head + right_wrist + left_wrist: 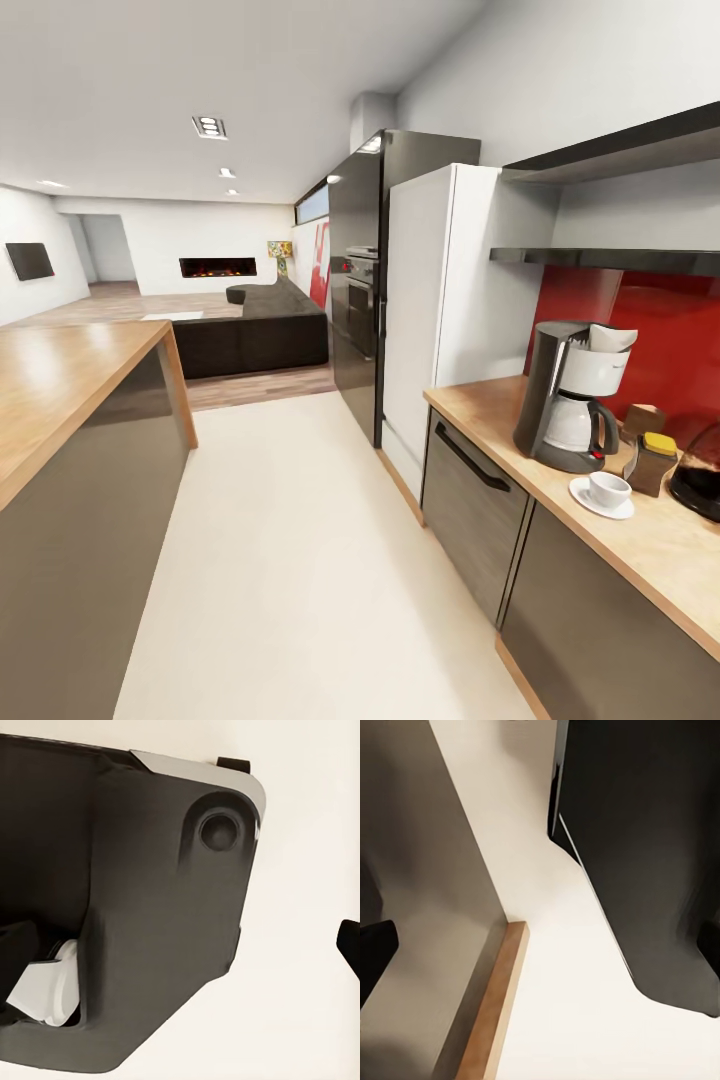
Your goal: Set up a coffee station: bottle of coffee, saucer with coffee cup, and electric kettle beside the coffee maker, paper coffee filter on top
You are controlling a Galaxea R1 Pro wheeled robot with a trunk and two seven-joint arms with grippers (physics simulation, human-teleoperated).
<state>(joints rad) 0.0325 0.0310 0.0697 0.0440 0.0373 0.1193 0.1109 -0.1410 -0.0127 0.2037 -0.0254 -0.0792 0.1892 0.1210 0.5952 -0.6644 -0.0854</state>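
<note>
On the desk (680, 560), the coffee maker (568, 400) is being topped by the paper coffee filter (611, 338). The coffee cup (608, 489) is being carried by the saucer (600, 498) just beside it, with the bottle of coffee (652, 462) and electric kettle (700, 475) near. Whether either hand is open cannot be told.

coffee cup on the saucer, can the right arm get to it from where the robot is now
Probably yes, with a turn toward it. In the head view the coffee cup sits on the saucer near the front edge of the kitchen countertop, with nothing between it and that edge; the coffee maker stands behind it.
</note>
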